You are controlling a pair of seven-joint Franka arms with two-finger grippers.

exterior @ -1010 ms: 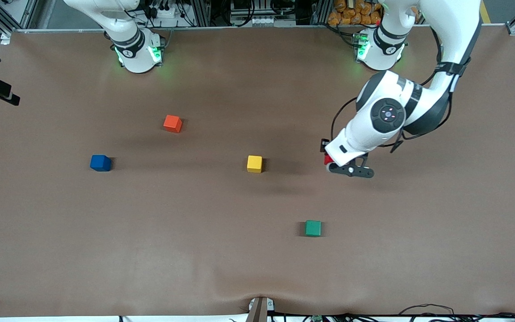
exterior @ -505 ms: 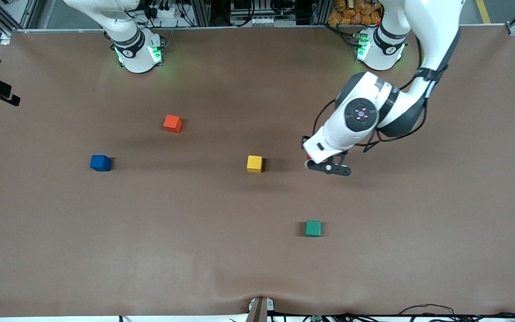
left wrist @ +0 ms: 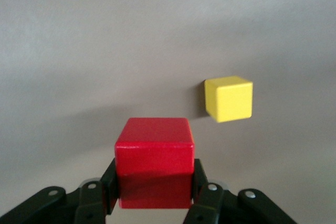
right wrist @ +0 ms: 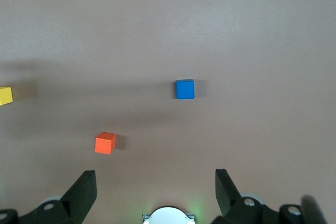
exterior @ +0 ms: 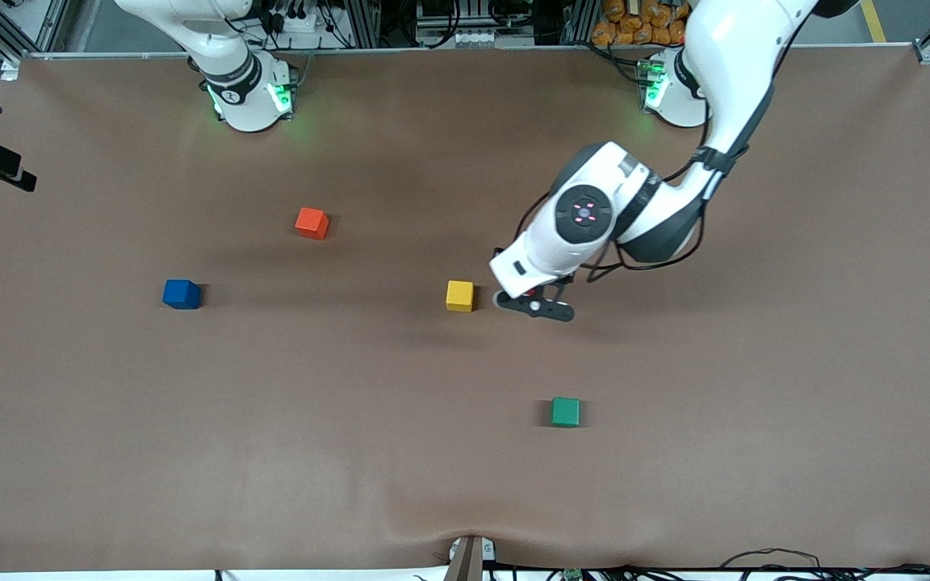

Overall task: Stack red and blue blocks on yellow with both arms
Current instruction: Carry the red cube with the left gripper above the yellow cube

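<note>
Small matte bright-red cube (left wrist: 153,161) pinched in left gripper (left wrist: 155,195) over brown table (exterior: 675,403) beside matte yellow cube (exterior: 459,295), deep-blue matte cube (exterior: 182,294) toward the right arm's end (well apart), waiting right gripper (right wrist: 156,192) spread wide, raised.

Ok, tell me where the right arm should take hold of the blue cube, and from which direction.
Grip the blue cube across two opposite vertical faces, coming straight down from above. It sits flat on the table with open space all round and the orange-red cube well apart, so probably any pair of sides suits. The right end effector is open; the left end effector holds the red cube.
</note>
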